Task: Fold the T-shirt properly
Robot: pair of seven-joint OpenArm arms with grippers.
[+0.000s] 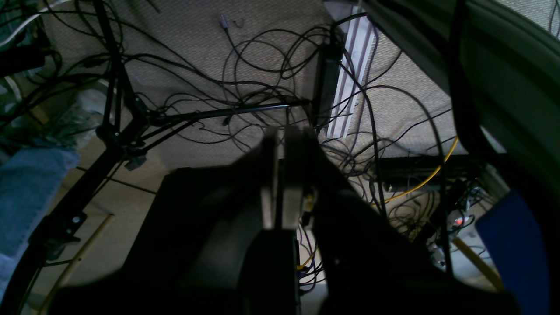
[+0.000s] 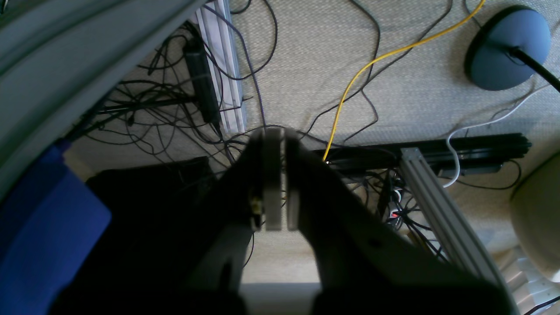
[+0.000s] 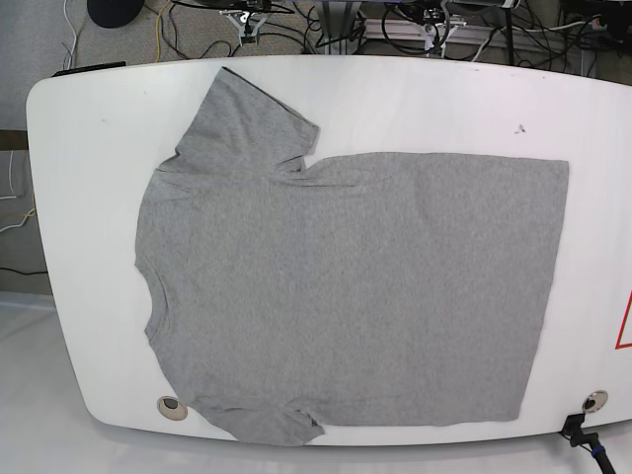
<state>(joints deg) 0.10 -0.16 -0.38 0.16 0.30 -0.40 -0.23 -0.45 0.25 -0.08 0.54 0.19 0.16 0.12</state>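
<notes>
T-shirt (image 3: 346, 286) in soft speckled grey lies flat and spread out on the white worktop (image 3: 415, 99), covering most of it. Its neck end is at the left of the base view and its straight bottom edge is at the right. One short sleeve points up toward the far edge. The other sleeve reaches the near edge and hangs a little over it. The cloth looks smooth, with only faint creases near the shoulder.

The worktop is shiny and white with round corners. It has a small round hole (image 3: 172, 405) near the front left and another (image 3: 593, 401) near the front right.

Under and behind it is a rough beige carpet floor (image 2: 315, 48). Lots of thin black cables (image 1: 262, 65) curl over the floor, and one yellow cable (image 2: 350, 83) runs across it. A dark round lamp base (image 2: 507, 48) sits on the carpet.

The left tool (image 1: 281, 175) and the right tool (image 2: 280, 183) both hang above the floor, away from the shirt. Each has its two flat grey fingers pressed together, holding nothing.
</notes>
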